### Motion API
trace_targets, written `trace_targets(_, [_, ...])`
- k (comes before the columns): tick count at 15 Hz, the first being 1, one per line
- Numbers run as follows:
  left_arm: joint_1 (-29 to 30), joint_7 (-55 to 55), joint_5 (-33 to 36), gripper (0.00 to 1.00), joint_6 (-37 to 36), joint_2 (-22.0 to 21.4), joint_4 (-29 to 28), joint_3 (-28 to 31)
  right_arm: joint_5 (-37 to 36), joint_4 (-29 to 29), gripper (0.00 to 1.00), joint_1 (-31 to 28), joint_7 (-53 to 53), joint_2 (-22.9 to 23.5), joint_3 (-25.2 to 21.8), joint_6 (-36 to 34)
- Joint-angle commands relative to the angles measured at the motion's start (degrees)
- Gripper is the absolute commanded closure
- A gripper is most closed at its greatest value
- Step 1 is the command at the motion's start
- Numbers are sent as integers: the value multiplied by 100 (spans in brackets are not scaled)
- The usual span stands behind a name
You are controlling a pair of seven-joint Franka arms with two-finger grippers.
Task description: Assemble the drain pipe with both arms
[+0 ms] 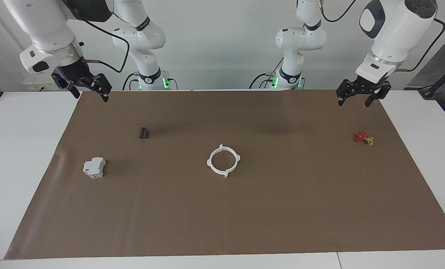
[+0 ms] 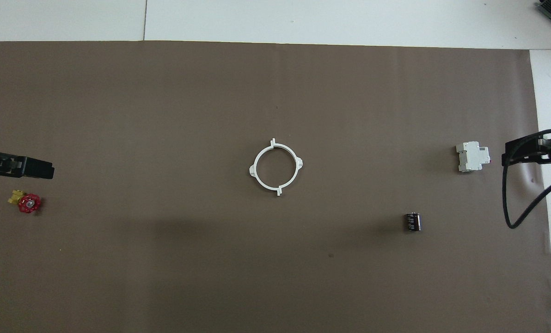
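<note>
The drain pipe (image 1: 209,163) lies flat in the middle of the brown mat as one closed white ring, its two half-rings meeting at their end tabs; it also shows in the overhead view (image 2: 252,170). My left gripper (image 1: 355,100) hangs open and empty in the air over the middle of the mat's edge at the left arm's end, and shows in the overhead view (image 2: 39,169). My right gripper (image 1: 91,95) hangs open and empty over the middle of the mat's edge at the right arm's end, and shows in the overhead view (image 2: 516,155). Both are well apart from the ring.
A grey-white boxy block (image 1: 94,167) (image 2: 473,157) and a small dark cylinder (image 1: 144,133) (image 2: 413,221) lie toward the right arm's end. A red-and-gold valve piece (image 1: 364,138) (image 2: 26,202) lies toward the left arm's end. The brown mat (image 1: 245,224) covers the white table.
</note>
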Motion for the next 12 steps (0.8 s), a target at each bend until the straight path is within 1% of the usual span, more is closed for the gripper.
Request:
trace_targets(1, [-70, -544, -105, 0, 162, -130, -90, -70, 114, -92, 0, -21, 126, -72, 17, 102])
trace_targets(2, [-97, -712, -97, 0, 162, -138, -72, -88, 122, -92, 0, -21, 126, -72, 17, 102])
trace_targets(6, [-123, -810, -105, 0, 214, -130, -72, -229, 114, -92, 0, -21, 126, -72, 17, 102])
trace_targets(8, [-193, -836, -105, 0, 511, -121, -133, -185, 114, -92, 0, -21, 135, -72, 17, 102])
trace_targets(9, [-246, -845, -105, 0, 548, -42, -142, -124, 114, -92, 0, -21, 135, -72, 17, 102])
trace_targets(10, [-316, -845, -105, 0, 496, 202, -38, -36, 114, -92, 0, -21, 135, -72, 17, 110])
trace_targets(12, [-352, -950, -105, 0, 496, 406, 199, -35, 114, -92, 0, -21, 135, -63, 17, 154])
